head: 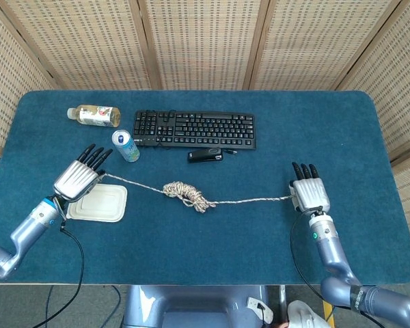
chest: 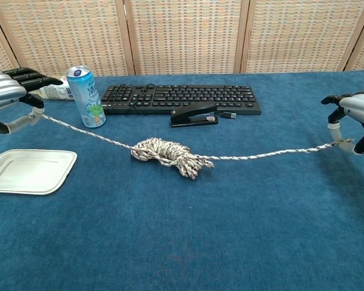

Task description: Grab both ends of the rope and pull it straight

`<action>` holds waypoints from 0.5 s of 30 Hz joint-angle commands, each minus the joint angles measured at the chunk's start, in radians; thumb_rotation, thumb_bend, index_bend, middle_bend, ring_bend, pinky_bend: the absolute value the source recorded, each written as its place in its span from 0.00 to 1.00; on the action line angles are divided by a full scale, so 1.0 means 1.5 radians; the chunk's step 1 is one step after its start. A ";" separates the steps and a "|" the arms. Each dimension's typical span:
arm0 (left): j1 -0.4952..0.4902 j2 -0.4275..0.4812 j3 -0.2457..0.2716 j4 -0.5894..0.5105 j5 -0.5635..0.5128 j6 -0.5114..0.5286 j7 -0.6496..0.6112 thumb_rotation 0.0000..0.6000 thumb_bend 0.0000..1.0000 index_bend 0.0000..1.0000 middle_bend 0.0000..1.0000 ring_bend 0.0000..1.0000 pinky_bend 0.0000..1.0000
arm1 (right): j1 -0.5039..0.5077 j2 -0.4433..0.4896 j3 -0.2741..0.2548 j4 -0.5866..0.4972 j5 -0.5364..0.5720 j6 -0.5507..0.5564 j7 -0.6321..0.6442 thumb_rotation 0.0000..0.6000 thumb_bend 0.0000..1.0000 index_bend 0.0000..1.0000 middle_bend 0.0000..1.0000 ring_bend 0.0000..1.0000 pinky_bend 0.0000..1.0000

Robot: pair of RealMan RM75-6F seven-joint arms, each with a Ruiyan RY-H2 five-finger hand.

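Braided speckled rope (head: pixel 191 195) — light, limp, likely grippy — strung low across blue worktop (head: pixel 260 239), tangled bundle mid-span between can and stapler side; left robot hand (head: pixel 77 180) and right robot hand (head: pixel 309 195) each pinching an end — best held at tips.

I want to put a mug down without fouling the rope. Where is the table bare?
The near strip below the rope is bare from the white tray across to the right hand. The far right, beyond the keyboard, is bare too. Crowded: the far left, where the can, bottle, stapler and left hand sit.
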 commanded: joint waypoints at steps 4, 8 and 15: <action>0.001 -0.003 0.000 0.000 0.001 0.004 0.003 1.00 0.57 0.82 0.00 0.00 0.00 | -0.004 0.001 -0.003 -0.001 -0.007 0.001 0.004 1.00 0.47 0.69 0.03 0.00 0.00; 0.007 0.000 -0.001 -0.002 -0.002 0.005 0.005 1.00 0.57 0.82 0.00 0.00 0.00 | -0.007 0.002 -0.003 -0.003 -0.006 0.005 0.000 1.00 0.47 0.69 0.03 0.00 0.00; 0.020 0.004 0.001 -0.003 -0.007 0.008 0.004 1.00 0.56 0.78 0.00 0.00 0.00 | -0.011 0.008 0.002 -0.013 0.031 0.009 -0.032 1.00 0.47 0.65 0.03 0.00 0.00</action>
